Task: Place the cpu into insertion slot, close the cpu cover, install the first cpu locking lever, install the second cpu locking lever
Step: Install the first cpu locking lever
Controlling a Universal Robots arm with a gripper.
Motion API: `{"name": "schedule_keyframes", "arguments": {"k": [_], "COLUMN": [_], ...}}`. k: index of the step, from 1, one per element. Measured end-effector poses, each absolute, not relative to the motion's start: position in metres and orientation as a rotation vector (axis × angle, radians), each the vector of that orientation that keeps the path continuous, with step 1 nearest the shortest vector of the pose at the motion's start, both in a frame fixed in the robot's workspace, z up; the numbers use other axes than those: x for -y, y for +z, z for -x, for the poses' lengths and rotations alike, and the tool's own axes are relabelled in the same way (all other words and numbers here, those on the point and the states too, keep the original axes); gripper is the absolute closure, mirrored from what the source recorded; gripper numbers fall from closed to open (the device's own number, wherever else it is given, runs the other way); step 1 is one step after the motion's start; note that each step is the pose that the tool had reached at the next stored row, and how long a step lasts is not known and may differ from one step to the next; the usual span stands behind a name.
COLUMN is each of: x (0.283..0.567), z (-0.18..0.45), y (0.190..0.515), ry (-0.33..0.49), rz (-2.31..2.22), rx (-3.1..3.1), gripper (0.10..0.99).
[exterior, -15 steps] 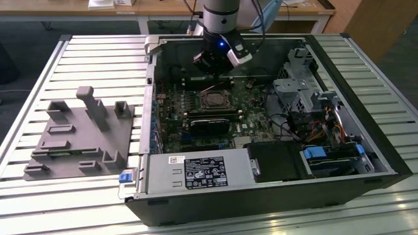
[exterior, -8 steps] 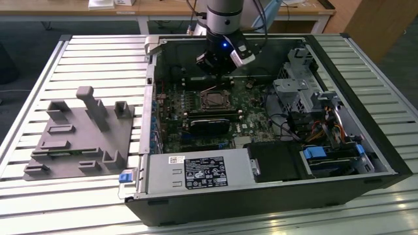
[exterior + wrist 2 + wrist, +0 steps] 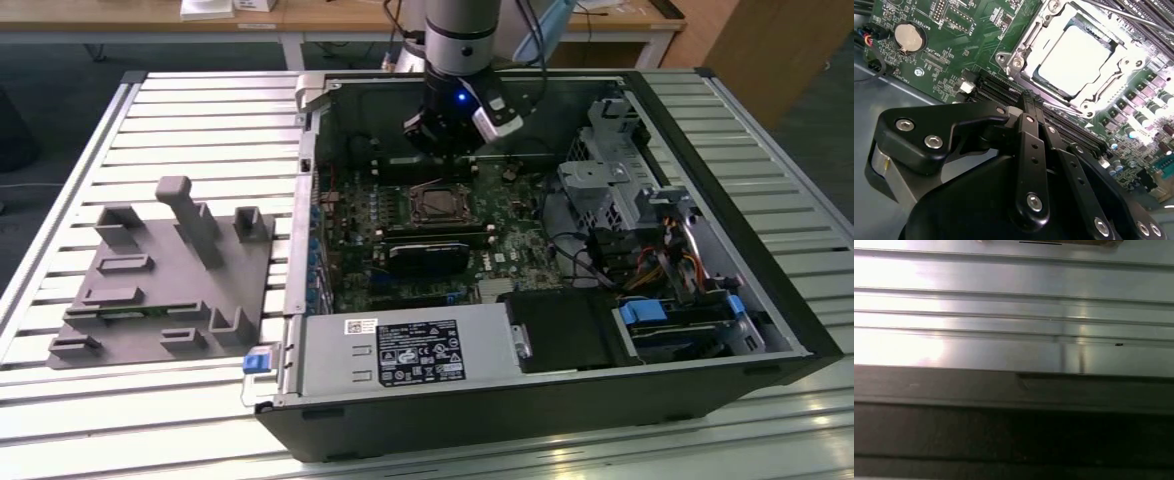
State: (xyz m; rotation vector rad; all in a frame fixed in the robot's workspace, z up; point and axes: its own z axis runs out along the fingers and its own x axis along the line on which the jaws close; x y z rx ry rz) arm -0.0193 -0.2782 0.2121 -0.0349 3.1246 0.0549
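The cpu (image 3: 1074, 57), a pale square chip, lies flat in the insertion slot (image 3: 412, 204) in the middle of the green motherboard. The cpu cover (image 3: 1030, 44), a bright metal frame with a central window, lies down around the chip. I cannot tell how the locking levers stand. My gripper (image 3: 1032, 100) hangs above the board just beside the socket, its two black fingers (image 3: 1026, 130) pressed together with nothing between them. In the exterior view the gripper (image 3: 451, 158) is over the far part of the board, behind the socket.
The open computer case (image 3: 787, 330) lies on a slatted metal table (image 3: 1014, 310). A black card (image 3: 430, 246) sits in front of the socket, a labelled power supply (image 3: 407, 352) nearer still. Drive cages and cables (image 3: 627, 215) fill the exterior view's right. A grey fixture (image 3: 160, 270) stands outside on the left.
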Motion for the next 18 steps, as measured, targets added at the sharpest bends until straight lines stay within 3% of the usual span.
{"name": "schedule_keyframes", "arguments": {"k": [18], "x": [0.2783], "z": [0.0158], "y": [0.2013], "ry": [0.055], "rz": [0.035], "rx": [-3.130], "gripper": [0.980]}}
